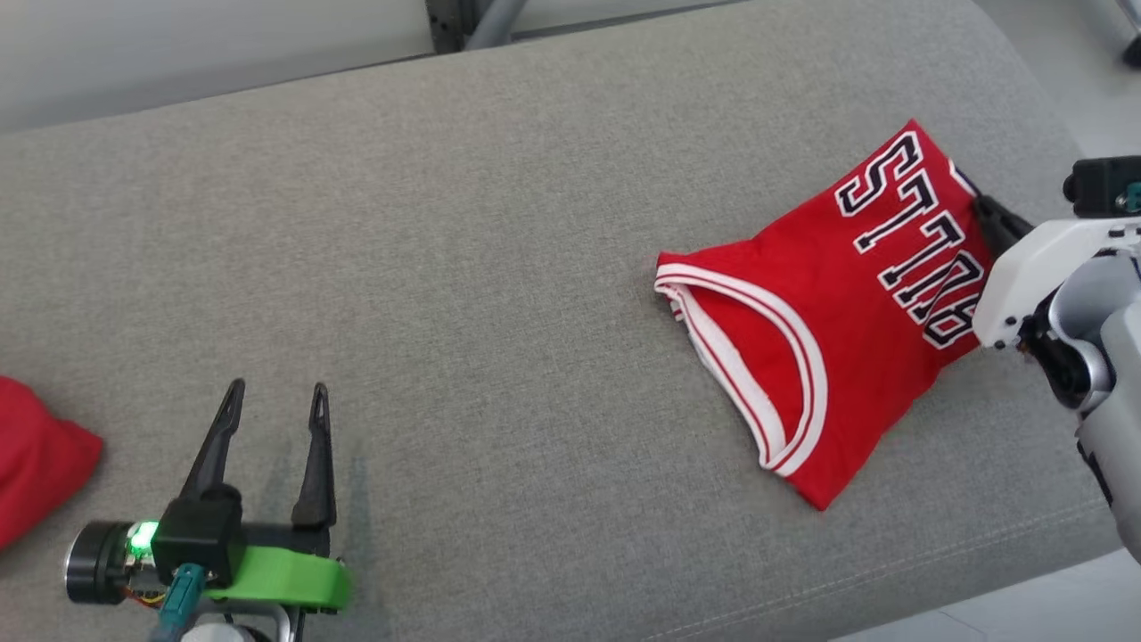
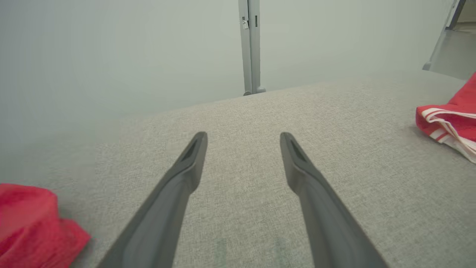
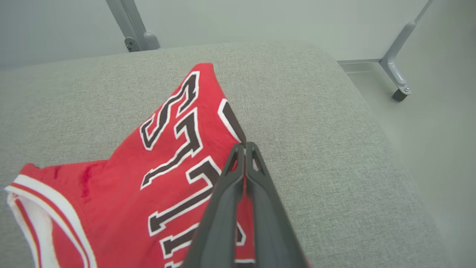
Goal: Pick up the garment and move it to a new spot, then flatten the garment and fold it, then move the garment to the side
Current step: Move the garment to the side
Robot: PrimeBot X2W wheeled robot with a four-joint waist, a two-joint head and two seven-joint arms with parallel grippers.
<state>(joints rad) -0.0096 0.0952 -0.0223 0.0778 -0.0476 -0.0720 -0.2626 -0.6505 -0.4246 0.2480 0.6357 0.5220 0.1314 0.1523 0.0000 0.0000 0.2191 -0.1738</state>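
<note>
The folded red sleeveless jersey with white-trimmed openings and black-and-white lettering (image 1: 829,330) is held up at one end by the right gripper over the right part of the broad grey woven-fabric cushion (image 1: 499,223), its lettered end toward the cushion's right edge.

The right arm comes in from the right side of the head view, its white wrist housing and grey forearm angled toward the jersey. The right gripper (image 1: 985,209) reaches the garment's lettered edge. In the right wrist view its two dark fingers are pressed together, lying over the red cloth (image 3: 122,186) with the tips (image 3: 244,146) at the fabric's border beside the bare cushion. The jersey's lettered edge is pinched between them.

The left arm sits low at the near left, with a green bracket and a lit green lamp at its wrist. The left gripper (image 1: 277,388) points away from the robot over bare cushion, fingers spread wide with nothing between them (image 2: 243,137), well apart from the jersey (image 2: 452,119).

A crumpled red cloth (image 1: 36,446) lies at the cushion's far left, near that gripper (image 2: 33,223).
</note>
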